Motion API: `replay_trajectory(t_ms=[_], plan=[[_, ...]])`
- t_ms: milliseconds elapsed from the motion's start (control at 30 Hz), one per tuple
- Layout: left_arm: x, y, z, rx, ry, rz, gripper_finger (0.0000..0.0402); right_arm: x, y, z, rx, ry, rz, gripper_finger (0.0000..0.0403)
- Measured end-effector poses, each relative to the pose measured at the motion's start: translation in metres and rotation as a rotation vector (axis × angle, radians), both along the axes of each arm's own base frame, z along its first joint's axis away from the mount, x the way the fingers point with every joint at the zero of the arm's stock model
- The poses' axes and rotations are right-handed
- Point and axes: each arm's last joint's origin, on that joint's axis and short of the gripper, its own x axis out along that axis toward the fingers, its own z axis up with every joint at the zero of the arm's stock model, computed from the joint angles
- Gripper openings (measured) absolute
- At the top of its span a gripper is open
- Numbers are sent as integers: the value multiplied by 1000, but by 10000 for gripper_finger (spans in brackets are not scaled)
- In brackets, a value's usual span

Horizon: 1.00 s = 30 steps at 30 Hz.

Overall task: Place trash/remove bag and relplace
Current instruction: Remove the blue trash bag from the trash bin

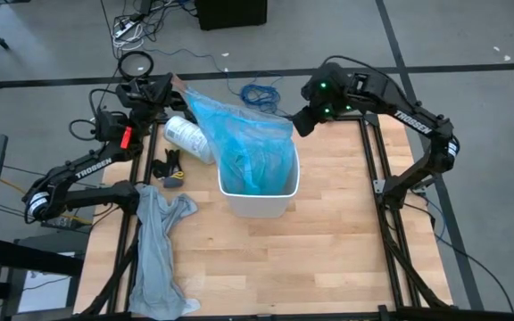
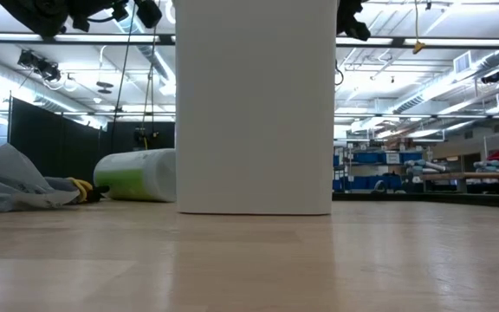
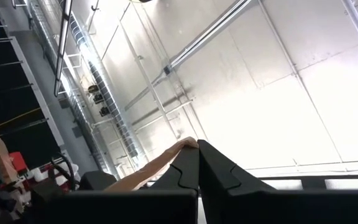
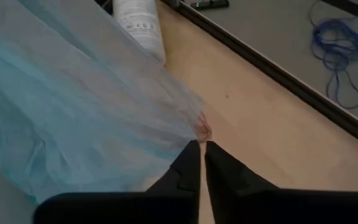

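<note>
Light-blue, crinkly and translucent, the bag [image 1: 244, 143] rises out of the white bin [image 1: 259, 198] standing upright at the middle of the wooden surface [image 1: 328, 241], and is stretched out toward the far side; its long axis runs left to right between two pulled corners, with the lower part still hanging down inside the bin. The left pincer [image 1: 169, 83] sits at the far-left corner of the surface, its arm reaching away from the near-left edge and bent at the elbow, fingers pressed together on the bag's far-left corner. The right pincer [image 4: 201, 149] comes in from the far right, its arm folded back along the right rail, fingers closed on the bag's far-right edge, where the film bunches to a point just at the tips. A white printed roll [image 1: 188, 138] lies on its side just left of the bin, under the stretched film. A limp grey sheet [image 1: 156, 254] sprawls along the near-left of the surface.
</note>
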Motion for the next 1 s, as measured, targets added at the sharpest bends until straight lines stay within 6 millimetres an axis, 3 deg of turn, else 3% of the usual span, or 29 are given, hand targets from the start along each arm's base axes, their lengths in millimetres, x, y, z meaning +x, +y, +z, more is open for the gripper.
replay_trajectory(t_ms=[200, 333, 467, 733, 1000], plan=[[0, 0, 0, 0, 1, 0, 6, -5, -23, -1, 88, -98, -24, 93], [0, 0, 0, 14, 8, 17, 6, -4, -27, -5, 117, -102, -40, 158], [0, 0, 0, 15, 9, 19, 6, -3, -30, -7, 114, -93, -48, 195], [0, 0, 0, 15, 9, 19, 6, 14, -35, -22, 145, -59, -4, 190], [0, 0, 0, 15, 9, 19, 6, 13, -31, -23, 205, -53, 17, 154]])
